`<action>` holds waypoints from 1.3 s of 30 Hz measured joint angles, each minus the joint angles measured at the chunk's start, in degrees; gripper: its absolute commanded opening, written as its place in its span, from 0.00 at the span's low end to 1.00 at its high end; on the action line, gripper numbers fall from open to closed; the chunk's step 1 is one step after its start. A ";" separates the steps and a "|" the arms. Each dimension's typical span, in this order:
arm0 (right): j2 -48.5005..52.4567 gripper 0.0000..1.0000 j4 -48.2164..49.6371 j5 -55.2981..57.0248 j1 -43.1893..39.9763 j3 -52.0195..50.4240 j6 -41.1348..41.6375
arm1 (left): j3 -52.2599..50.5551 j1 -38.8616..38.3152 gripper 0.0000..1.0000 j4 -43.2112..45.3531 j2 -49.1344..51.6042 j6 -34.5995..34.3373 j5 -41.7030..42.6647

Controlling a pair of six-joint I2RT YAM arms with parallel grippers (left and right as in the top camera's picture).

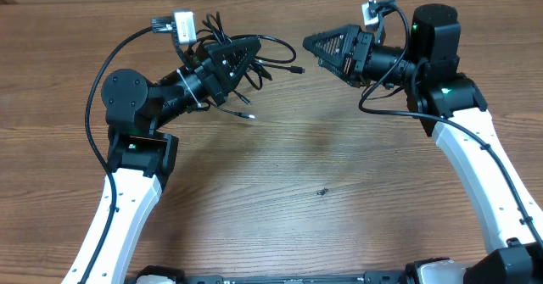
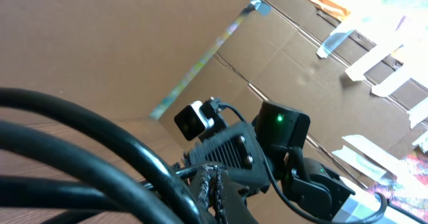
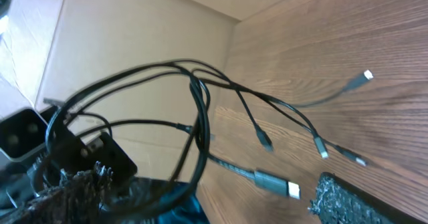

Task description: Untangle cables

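Note:
The cables (image 1: 265,61) are a bundle of thin black wires with small plug ends. The bundle hangs from my left gripper (image 1: 242,61), which is shut on it above the table's far left. Loose ends trail to the right and down, with plugs (image 1: 297,69) spread out. In the left wrist view the thick-looking loops (image 2: 100,160) fill the foreground beside the closed pads (image 2: 215,184). My right gripper (image 1: 310,42) is open and empty, a short way right of the bundle and facing it. In the right wrist view the strands (image 3: 200,110) and a USB plug (image 3: 274,182) hang before its spread fingers (image 3: 207,198).
The wooden table (image 1: 297,191) carries a small dark speck (image 1: 321,192). A cardboard wall (image 3: 134,23) stands behind the table's far edge. The right arm's own thick cable (image 1: 382,106) loops near its wrist.

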 measured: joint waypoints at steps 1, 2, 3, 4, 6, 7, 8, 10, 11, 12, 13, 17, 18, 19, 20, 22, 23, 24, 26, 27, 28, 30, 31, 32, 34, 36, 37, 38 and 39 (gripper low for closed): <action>0.00 1.00 0.31 0.13 0.04 0.00 0.81 | 0.00 0.00 0.04 0.00 0.00 0.11 0.17; 0.00 1.00 0.37 0.17 0.04 0.00 1.55 | 0.00 0.00 0.04 -0.04 0.00 0.13 0.26; 0.00 1.00 0.42 0.31 0.07 0.00 2.12 | 0.00 0.00 0.04 -0.11 0.00 0.13 0.31; 0.00 1.00 0.42 0.37 0.07 0.00 2.49 | 0.00 -0.02 0.04 -0.17 0.00 0.13 0.31; 0.00 1.00 0.42 0.68 0.07 0.00 3.32 | 0.00 -0.11 0.04 -0.98 0.00 0.17 0.04; 0.00 1.00 0.42 0.94 0.04 0.00 3.58 | 0.00 -0.35 0.04 -1.73 0.00 0.15 -0.44; 0.00 1.00 0.39 1.40 0.07 0.00 3.89 | 0.00 -0.70 0.04 -2.71 0.00 0.20 -1.03; 0.00 1.00 0.39 2.14 0.07 0.00 5.01 | 0.00 -1.86 0.04 -5.46 0.00 0.37 -2.99; 0.00 1.00 0.39 2.58 0.07 0.00 5.64 | 0.00 -2.47 0.04 -7.06 0.00 0.50 -4.22; 0.00 1.00 0.39 2.91 0.07 0.00 6.08 | 0.00 -3.17 0.04 -8.70 0.00 0.57 -5.57; 0.00 1.00 0.39 3.28 0.07 0.00 6.67 | 0.00 -3.80 0.04 -10.10 0.00 0.59 -6.99; 0.00 1.00 0.17 5.25 0.26 0.00 8.04 | 0.00 -6.51 0.04 -13.57 0.00 -0.35 -13.77; 0.00 1.00 0.04 5.95 0.44 0.00 8.11 | 0.00 -7.13 0.04 -13.55 0.00 -0.94 -15.28; 0.00 1.00 -0.02 6.73 0.68 0.00 8.17 | 0.00 -7.74 0.04 -13.53 0.00 -1.79 -16.94; 0.00 1.00 -0.11 7.48 0.96 0.00 8.13 | 0.00 -8.31 0.04 -13.53 0.00 -2.60 -18.43; -0.02 1.00 -0.31 9.20 1.81 0.00 8.00 | 0.00 -9.14 0.04 -13.64 0.00 -4.15 -21.03; 0.00 1.00 -0.59 10.25 2.36 0.00 7.96 | 0.00 -9.51 0.04 -13.73 0.00 -5.11 -22.36; -0.02 1.00 -0.76 11.10 2.71 0.00 7.87 | 0.00 -9.79 0.04 -13.77 0.00 -5.90 -23.32; 0.00 1.00 -0.94 13.29 3.80 0.00 7.52 | 0.00 -9.79 0.04 -13.97 0.00 -7.30 -24.92; -0.02 1.00 -1.07 14.05 4.28 0.00 7.34 | 0.00 -9.79 0.04 -14.10 0.00 -7.74 -25.40; 0.00 1.00 -1.18 14.97 4.87 0.00 7.28 | 0.00 -9.79 0.04 -14.23 0.00 -8.13 -25.92; 0.00 1.00 -1.79 16.72 6.14 0.00 7.06 | 0.00 -9.79 0.04 -14.71 0.00 -8.90 -26.84; 0.00 1.00 -2.16 17.51 6.71 0.00 6.97 | 0.00 -9.79 0.04 -14.86 0.00 -9.29 -27.10; 0.00 1.00 -2.56 18.43 7.30 0.00 6.91 | 0.00 -9.79 0.04 -14.95 0.00 -9.62 -27.28; 0.00 1.00 -4.20 20.61 8.41 0.00 6.67 | 0.00 -9.79 0.04 -15.02 0.00 -11.13 -27.61; 0.00 1.00 -5.49 22.73 9.29 0.00 6.56 | 0.00 -9.79 0.04 -15.02 0.00 -12.74 -27.85; 0.00 1.00 -6.12 23.71 9.70 0.00 6.51 | 0.00 -9.79 0.04 -15.02 0.00 -13.75 -27.91; 0.00 1.00 -6.36 24.59 10.08 0.00 6.49 | 0.00 -9.79 0.04 -15.02 0.00 -14.43 -28.00; 0.00 1.00 -6.47 25.53 10.54 0.00 6.47 | 0.00 -9.79 0.04 -15.02 0.00 -15.47 -28.11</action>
